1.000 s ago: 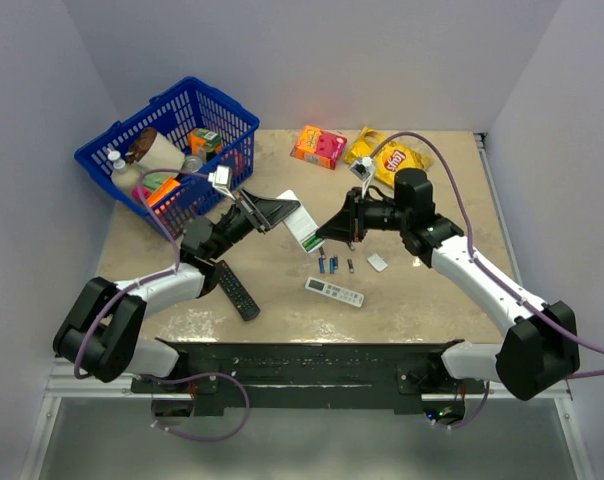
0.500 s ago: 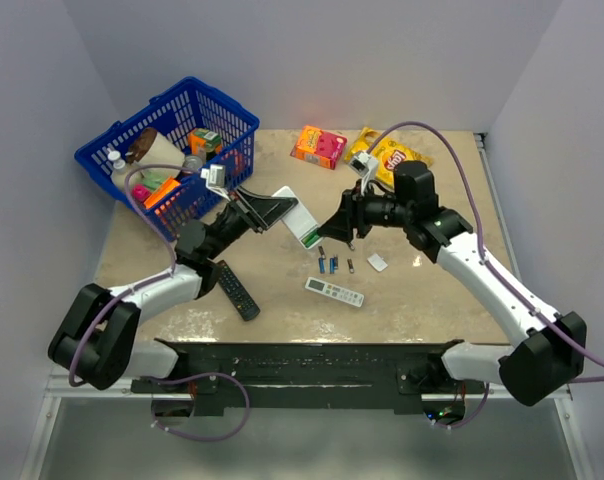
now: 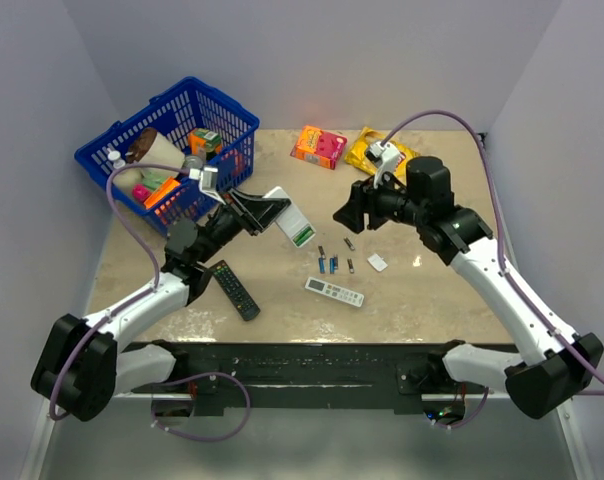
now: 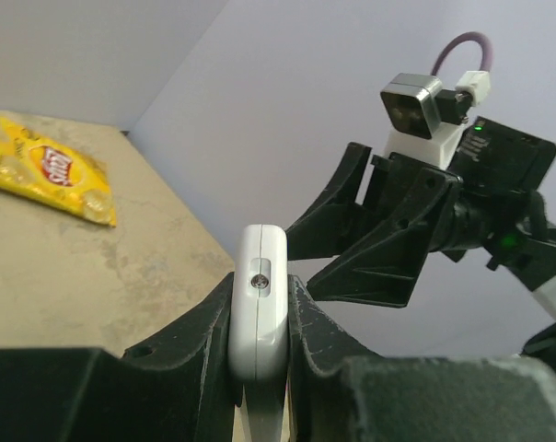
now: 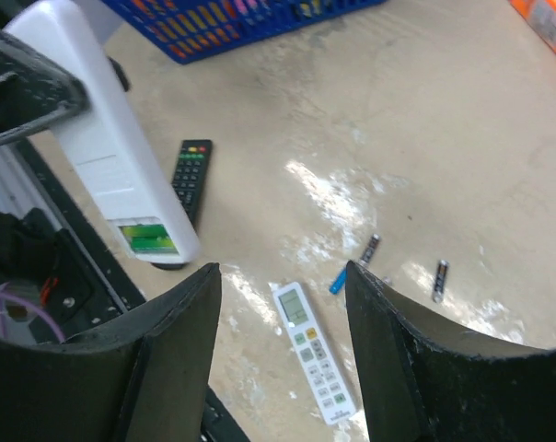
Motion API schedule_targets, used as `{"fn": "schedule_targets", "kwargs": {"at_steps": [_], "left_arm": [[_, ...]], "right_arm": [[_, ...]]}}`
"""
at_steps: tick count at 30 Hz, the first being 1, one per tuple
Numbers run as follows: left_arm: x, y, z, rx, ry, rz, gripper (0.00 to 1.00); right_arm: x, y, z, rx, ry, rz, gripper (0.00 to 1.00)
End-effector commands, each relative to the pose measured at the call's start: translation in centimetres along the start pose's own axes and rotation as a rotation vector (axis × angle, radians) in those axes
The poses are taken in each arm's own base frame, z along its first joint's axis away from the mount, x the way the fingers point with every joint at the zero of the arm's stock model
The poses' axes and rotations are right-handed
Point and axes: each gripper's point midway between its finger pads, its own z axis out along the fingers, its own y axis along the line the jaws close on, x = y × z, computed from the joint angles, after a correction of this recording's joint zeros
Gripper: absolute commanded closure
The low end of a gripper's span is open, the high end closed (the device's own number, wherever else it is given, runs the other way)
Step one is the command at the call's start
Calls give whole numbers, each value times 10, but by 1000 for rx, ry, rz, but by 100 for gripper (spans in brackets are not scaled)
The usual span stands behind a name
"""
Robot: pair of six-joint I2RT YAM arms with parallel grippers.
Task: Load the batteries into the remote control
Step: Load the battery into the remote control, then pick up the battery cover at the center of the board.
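**Battery load: remote held up, cells already in**

Left gripper is pinched on the remote control, holding it tilted off the table just left of frame centre. There's a green patch at the remote's lower end: two seated cells. Other batteries lie loose on the table just below centre, apart from the remote, but I'd judge loading done but for the cover. A small white piece lies right of them, possibly the bay cover. Right gripper, right of centre, has its jaws spread with nothing between them.

View diffs:
- Left wrist view: fingers squeeze the remote's front and back faces and the right gripper faces it. No cells in shot.
- Right wrist view: black remote left of centre, slim white remote at bottom centre, three cells at lower right. The remote's green patch is clear here, but the grip is cropped at upper left.
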Motion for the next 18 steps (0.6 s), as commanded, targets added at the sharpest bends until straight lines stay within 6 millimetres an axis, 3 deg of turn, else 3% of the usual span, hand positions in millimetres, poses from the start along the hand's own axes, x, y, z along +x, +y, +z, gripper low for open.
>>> {"fn": "schedule_targets", "kwargs": {"at_steps": [1,2,4,5,10,18], "left_arm": [[-15,21,0,-155,-11,114,100],[-13,31,-1,-211,7,108,100],[-11,38,-4,-254,23,124,100],[-8,45,-7,-288,37,117,100],[3,58,-15,-344,73,98,100],[20,77,-24,-400,134,42,100]], "right_arm": [[20,-43,-3,230,114,27,40],[38,-53,-1,266,181,56,40],[54,-70,-1,344,233,76,41],[74,-78,1,373,295,101,41],[131,-103,5,466,448,136,45],[182,-127,22,515,605,147,60]]}}
